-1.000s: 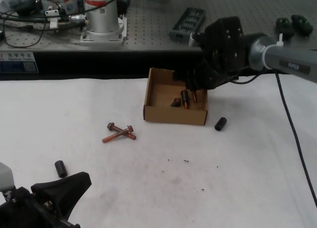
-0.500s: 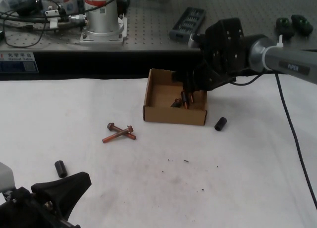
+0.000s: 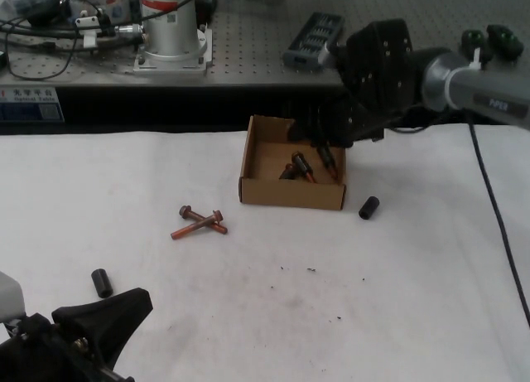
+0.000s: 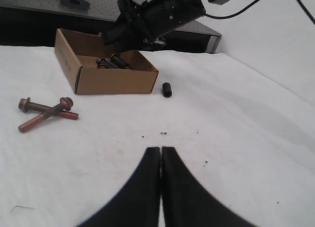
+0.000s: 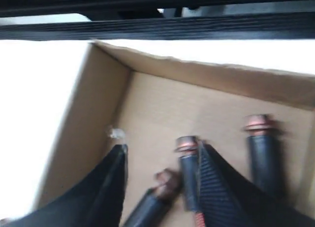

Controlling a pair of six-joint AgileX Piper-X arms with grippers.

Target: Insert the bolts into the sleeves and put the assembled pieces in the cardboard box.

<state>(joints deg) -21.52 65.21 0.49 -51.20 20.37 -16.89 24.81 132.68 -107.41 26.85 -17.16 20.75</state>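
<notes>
The cardboard box [image 3: 290, 193] stands at mid bench, and my right gripper [image 3: 321, 137] hangs open just above its far right corner. In the right wrist view, three assembled pieces lie on the box floor [image 5: 157, 113]: one [image 5: 263, 148] to the side, one [image 5: 188, 170] against a finger [image 5: 219, 187], one [image 5: 157, 197] below the gap of the right gripper [image 5: 162, 158]. Two loose copper bolts [image 3: 199, 220] lie crossed in front of the box's left side. One black sleeve [image 3: 369, 206] lies by the box's right corner, another [image 3: 101, 281] near my left gripper [image 4: 161, 150], which is shut and holds nothing.
A perforated metal bench with a silver post [image 3: 170, 26], cables and a black tool holder [image 3: 315, 38] lies behind the white cloth. The right arm's cable [image 3: 497, 233] trails down the right side. Open white cloth [image 3: 331, 316] spreads across the front.
My right gripper has lifted up and back from inside the box and let go of an assembled piece, which now lies on the box floor. The left arm has not moved.
</notes>
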